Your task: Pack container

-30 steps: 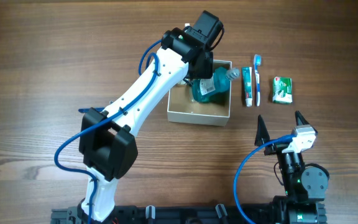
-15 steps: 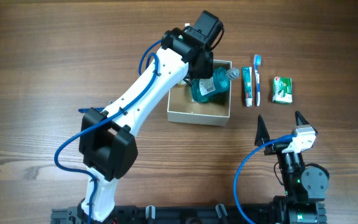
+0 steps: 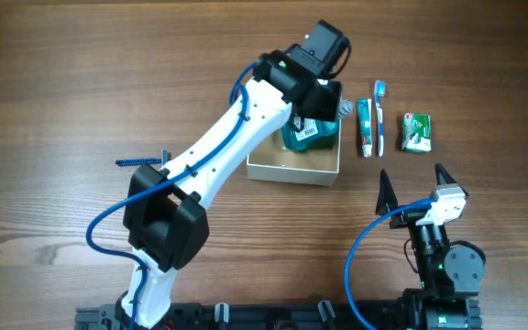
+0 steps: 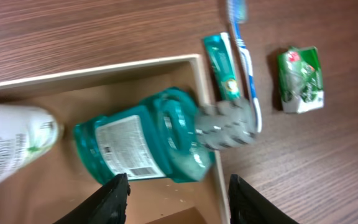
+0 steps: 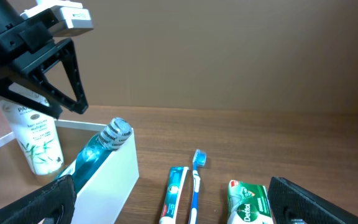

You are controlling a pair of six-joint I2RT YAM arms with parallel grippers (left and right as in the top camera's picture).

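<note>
White thin walls and a tan cardboard floor mark the container [image 3: 293, 174], which is set on the wooden table [image 3: 81, 82] near the middle, left of a row of loose toiletries. A teal mouthwash bottle [image 4: 142, 143] is laid on its side inside it, tilted, with the grey cap [image 4: 229, 124] propped over the rim of the right wall. A white bottle [image 5: 36, 140] is stood upright in the container, left of the mouthwash.

The left gripper [image 4: 178, 199] is held above the container's right half, its fingers half open and nothing pinched between them; the mouthwash bottle is seen below the gap, apart from both fingers.

Outside the container, just right of its wall, a green toothpaste tube [image 3: 365, 128] and a blue-and-white toothbrush [image 3: 379, 115] are laid side by side, and a small green packet [image 3: 416, 133] is placed further right.

The right gripper [image 3: 413, 188] is parked near the table's near edge, well apart from the items, its fingers spread and empty.
</note>
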